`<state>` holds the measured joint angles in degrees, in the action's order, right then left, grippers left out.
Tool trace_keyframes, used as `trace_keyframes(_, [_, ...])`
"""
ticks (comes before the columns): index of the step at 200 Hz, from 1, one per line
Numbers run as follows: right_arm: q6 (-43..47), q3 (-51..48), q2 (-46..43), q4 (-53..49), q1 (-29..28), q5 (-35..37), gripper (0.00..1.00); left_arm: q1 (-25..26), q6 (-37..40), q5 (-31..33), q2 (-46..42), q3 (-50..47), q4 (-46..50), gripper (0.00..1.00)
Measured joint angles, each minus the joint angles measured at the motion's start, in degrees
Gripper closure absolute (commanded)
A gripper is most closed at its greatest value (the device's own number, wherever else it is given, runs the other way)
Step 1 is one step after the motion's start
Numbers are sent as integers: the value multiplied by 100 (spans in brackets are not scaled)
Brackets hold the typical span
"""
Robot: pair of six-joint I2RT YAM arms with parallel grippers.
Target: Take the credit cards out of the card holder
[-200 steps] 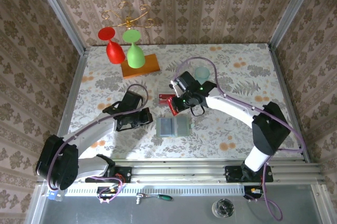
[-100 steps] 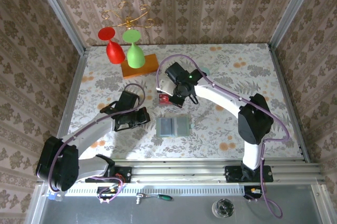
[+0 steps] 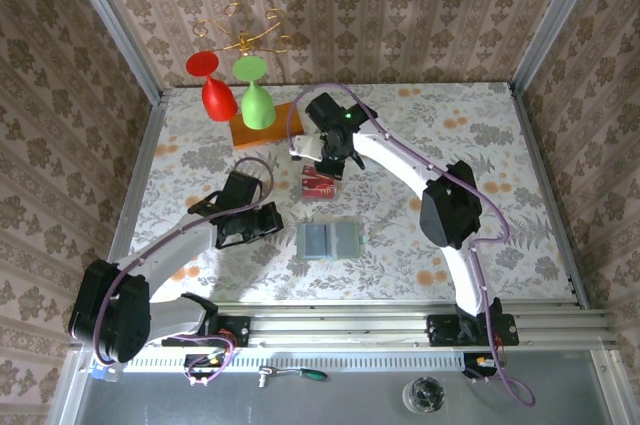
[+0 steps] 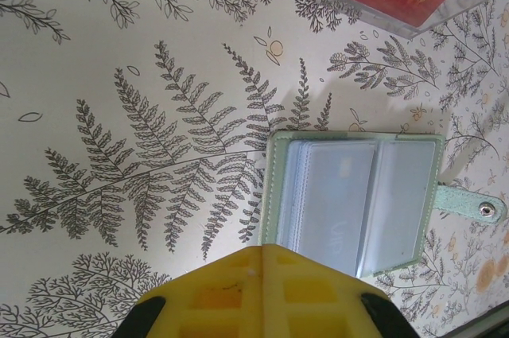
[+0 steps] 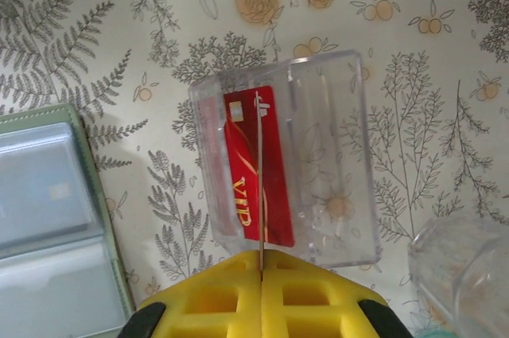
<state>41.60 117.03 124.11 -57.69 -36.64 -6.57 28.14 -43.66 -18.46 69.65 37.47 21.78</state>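
Over the clear tray [image 5: 330, 155], the right gripper [image 5: 261, 262] pinches a thin card [image 5: 259, 155] edge-on above a red VIP card [image 5: 276, 187]. The left gripper [image 4: 262, 252] hangs pressed together beside the card holder [image 4: 270, 195]

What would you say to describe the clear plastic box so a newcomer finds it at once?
On the floral table, find the open green card holder near the middle. Just behind it, toward the back wall, lies the clear box. Only it is a see-through rectangle holding a red VIP card.
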Motion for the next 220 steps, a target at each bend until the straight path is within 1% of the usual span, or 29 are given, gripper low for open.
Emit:
trace_keyframes(33, [118, 516, 433, -315, 17, -90, 95, -46, 0, 0, 0, 0, 2, 91])
trace_keyframes(61, [216, 706, 708, -527, 28, -144, 94, -48, 0, 0, 0, 0, 15, 91])
trace_keyframes(100, [243, 820, 955, -730, 28, -188, 86, -50, -2, 0, 0, 0, 15, 90])
trace_keyframes(141, [236, 938, 968, -855, 28, -205, 80, -50, -2, 0, 0, 0, 9, 90])
trace_keyframes(189, [98, 955, 933, -922, 28, -177, 78, -50, -2, -63, 59, 0, -125, 90])
trace_keyframes(203, [-42, 776, 765, -844, 28, -166, 77, -50, -2, -85, 105, 0, -168, 90])
trace_keyframes(220, [-293, 317, 376, -643, 22, -160, 77, -50, -2, -111, 149, 0, -227, 90])
